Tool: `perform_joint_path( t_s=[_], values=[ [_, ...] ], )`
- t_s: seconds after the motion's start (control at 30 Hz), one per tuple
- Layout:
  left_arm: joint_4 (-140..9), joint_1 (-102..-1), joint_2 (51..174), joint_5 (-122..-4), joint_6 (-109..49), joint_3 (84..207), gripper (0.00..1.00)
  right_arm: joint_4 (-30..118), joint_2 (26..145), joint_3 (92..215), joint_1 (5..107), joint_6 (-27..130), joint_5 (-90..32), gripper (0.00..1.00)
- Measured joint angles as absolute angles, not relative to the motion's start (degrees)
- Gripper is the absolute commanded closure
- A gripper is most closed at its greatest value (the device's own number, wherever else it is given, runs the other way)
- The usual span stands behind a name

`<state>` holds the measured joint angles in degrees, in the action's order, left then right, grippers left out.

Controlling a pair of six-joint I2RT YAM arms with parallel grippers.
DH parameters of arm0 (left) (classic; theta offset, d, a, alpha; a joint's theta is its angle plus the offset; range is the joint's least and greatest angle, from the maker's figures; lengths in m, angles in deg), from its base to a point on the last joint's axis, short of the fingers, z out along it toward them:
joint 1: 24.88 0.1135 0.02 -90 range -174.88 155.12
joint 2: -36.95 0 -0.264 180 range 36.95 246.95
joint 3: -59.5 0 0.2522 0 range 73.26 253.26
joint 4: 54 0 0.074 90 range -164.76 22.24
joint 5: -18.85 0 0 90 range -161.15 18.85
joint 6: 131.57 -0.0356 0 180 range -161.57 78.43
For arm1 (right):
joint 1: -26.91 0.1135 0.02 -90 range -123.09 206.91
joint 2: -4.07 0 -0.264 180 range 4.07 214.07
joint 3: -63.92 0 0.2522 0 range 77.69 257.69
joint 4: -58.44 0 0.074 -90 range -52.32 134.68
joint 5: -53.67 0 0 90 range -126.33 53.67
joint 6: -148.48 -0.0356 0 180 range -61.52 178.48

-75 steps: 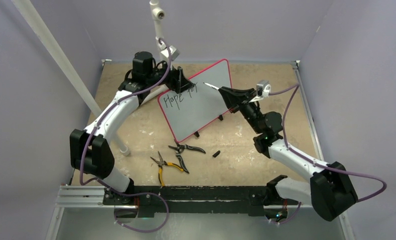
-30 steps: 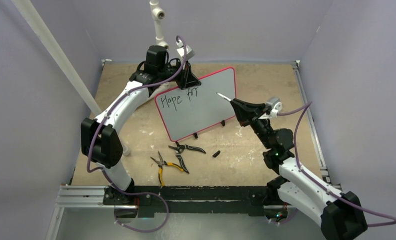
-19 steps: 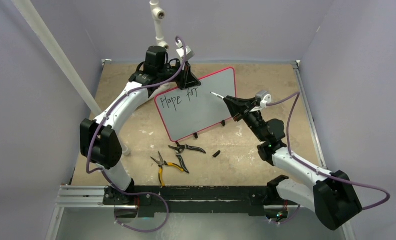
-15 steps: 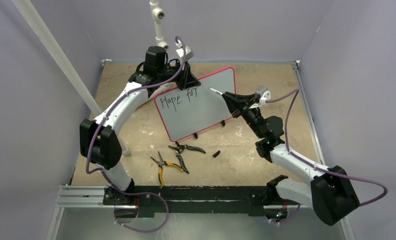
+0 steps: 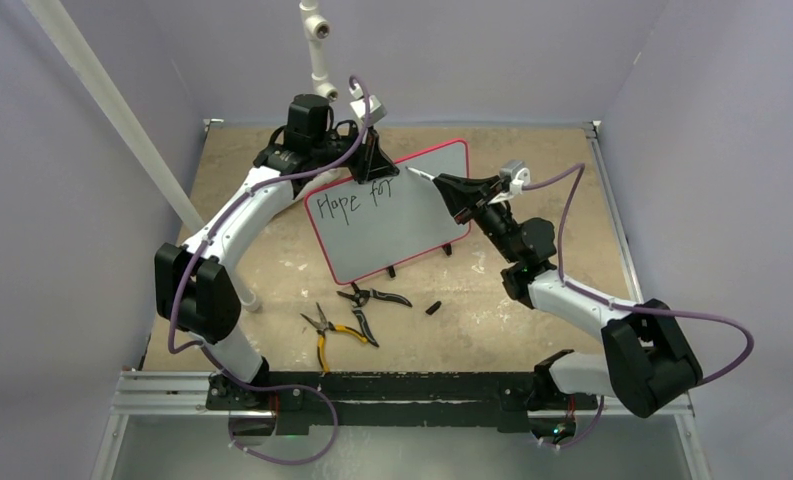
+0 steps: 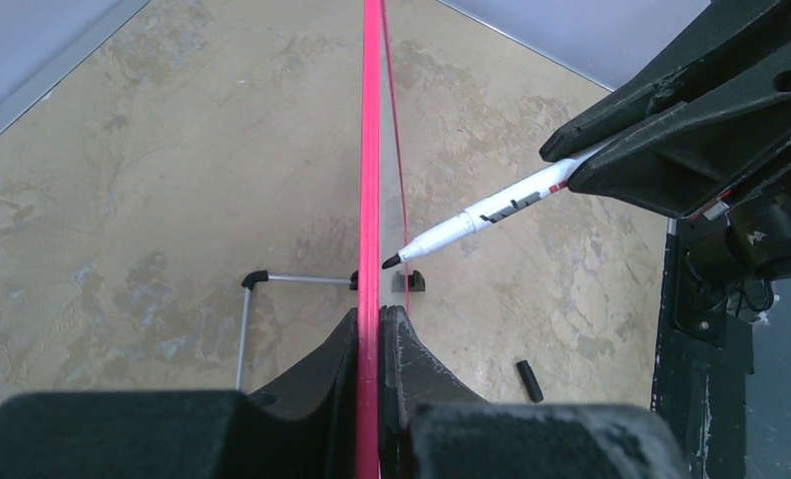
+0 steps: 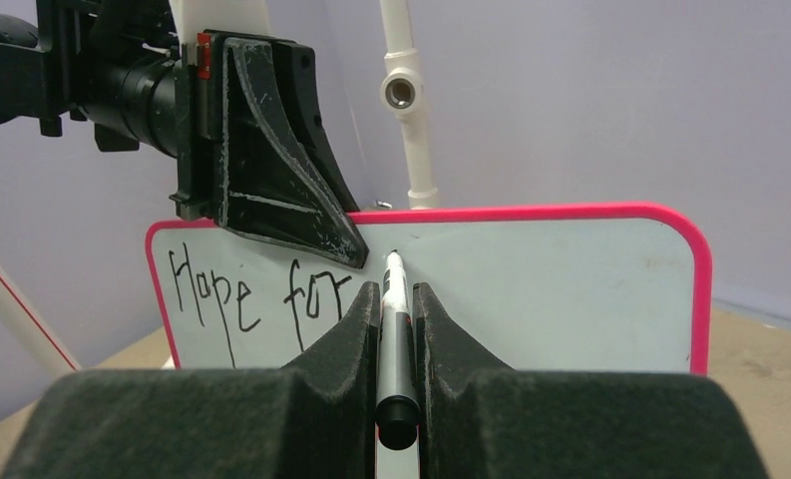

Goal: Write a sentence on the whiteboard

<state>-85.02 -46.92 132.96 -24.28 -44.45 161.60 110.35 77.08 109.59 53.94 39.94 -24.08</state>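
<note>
One table (image 5: 272, 270), tan and mottled, walled in pale purple, carries all the items below.

Two arms, white and black, rise from the near edge and reach toward the far middle of the table.

One whiteboard (image 5: 392, 225), white with rounded corners and a red-pink frame. It stands upright on small black feet at the far middle of the table, its face turned toward the right arm.

One left gripper (image 6: 370, 334), black. Its jaws are pressed together on the whiteboard's top edge, near the middle, one finger on each side of the frame.

One right gripper (image 7: 396, 299), black. Its jaws are clamped on the marker, which lies in the slot between the foam pads and points at the board.

Two pairs of pliers on the table in front of the board: black-handled pliers (image 5: 372, 297), and just nearer the robot yellow-handled pliers (image 5: 327, 330). They are close together.

One sentence (image 7: 256, 289), unfinished: black handwritten "Hope for" along the board's upper left, below the left gripper.

One marker (image 6: 481, 215), white barrel with a black tip. The tip is at the board's face just right of "for", near the top edge; contact cannot be told.

One cap (image 5: 433, 307), small and black, lying on the table right of the pliers, apart from them.
</note>
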Motion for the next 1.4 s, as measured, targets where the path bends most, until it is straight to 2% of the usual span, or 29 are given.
perform_joint_path(
  t_s=[1.4],
  values=[
    [-84.82,-46.68,133.06,-24.92,-44.29,161.53,1.0,110.79,78.08,104.34,53.85,35.94,-25.11,1.0]
  ],
)
